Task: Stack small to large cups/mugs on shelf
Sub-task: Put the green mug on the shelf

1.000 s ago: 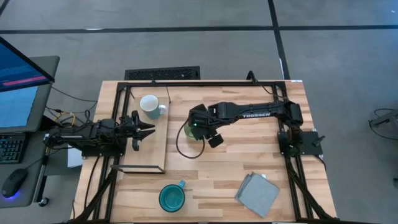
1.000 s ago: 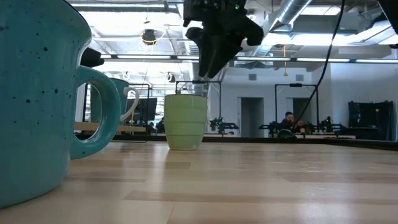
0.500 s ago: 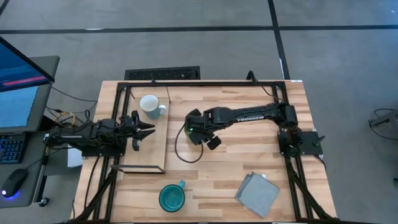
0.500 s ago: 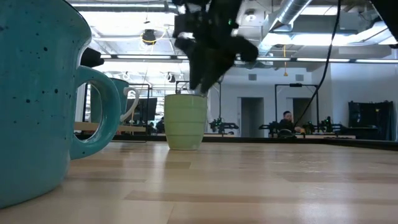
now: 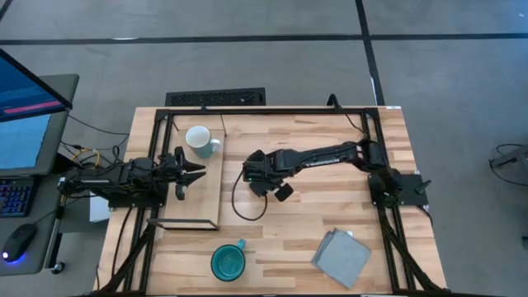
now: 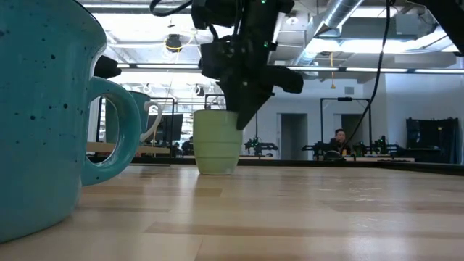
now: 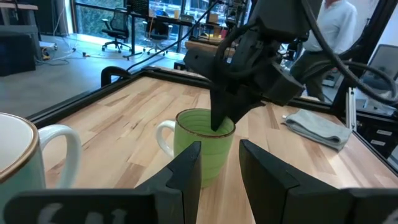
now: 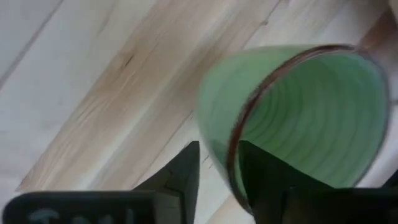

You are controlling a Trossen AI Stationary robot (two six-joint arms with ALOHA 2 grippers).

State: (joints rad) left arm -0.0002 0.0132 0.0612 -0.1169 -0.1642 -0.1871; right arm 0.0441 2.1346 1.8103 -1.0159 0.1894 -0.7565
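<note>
As the right pincer (image 5: pixel 251 174) dips over the small light-green mug (image 7: pixel 200 145) near the middle of the worktop (image 5: pixel 330 206), its fingers straddle the mug's wall at the rim, one inside and one outside, with a narrow gap not visibly clamped. The step in hand looks like the pickup of the smallest mug; the next move would call for closing on the rim, lifting clear and carrying it to the shelf (image 5: pixel 206 194) at the worktop's left side. The white mug (image 5: pixel 199 141) stands at the shelf's far end, while the teal-blue mug (image 5: pixel 228 262) waits on the planks at the near edge, close to the low camera. The left pincer (image 5: pixel 198 173) hovers over the shelf, fingers slightly apart and empty. Only the wrist views reveal the rim straddle; from above, the right arm hides the green mug almost entirely. A grey folded cloth (image 5: pixel 341 257) lies apart.
</note>
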